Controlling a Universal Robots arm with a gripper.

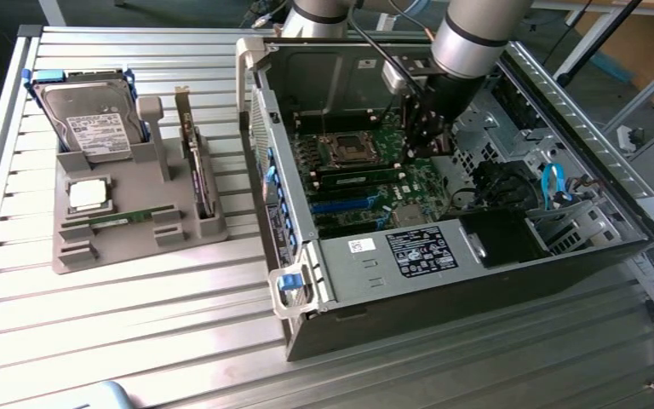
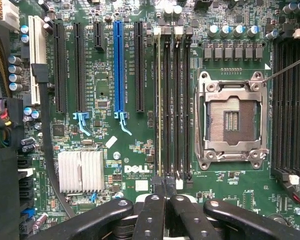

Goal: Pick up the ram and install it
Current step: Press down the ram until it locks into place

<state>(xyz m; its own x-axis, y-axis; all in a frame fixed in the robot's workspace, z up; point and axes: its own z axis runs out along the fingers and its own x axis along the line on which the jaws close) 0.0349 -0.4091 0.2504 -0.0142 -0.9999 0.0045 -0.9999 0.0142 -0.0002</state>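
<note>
One ram (image 2: 159,107) stick stands seated in a slot beside the empty processor socket (image 2: 232,120) on the motherboard (image 2: 115,165). Directly above its end, the gripper (image 2: 162,197) has its jaws closed with nothing between them, inside the open computer case (image 1: 509,256) on the counter (image 1: 134,324).

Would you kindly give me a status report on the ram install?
Gripper inside case, fingers shut. One ram edge-on in a slot by the fingertips. Second ram on tray. Nothing in the way.
</note>
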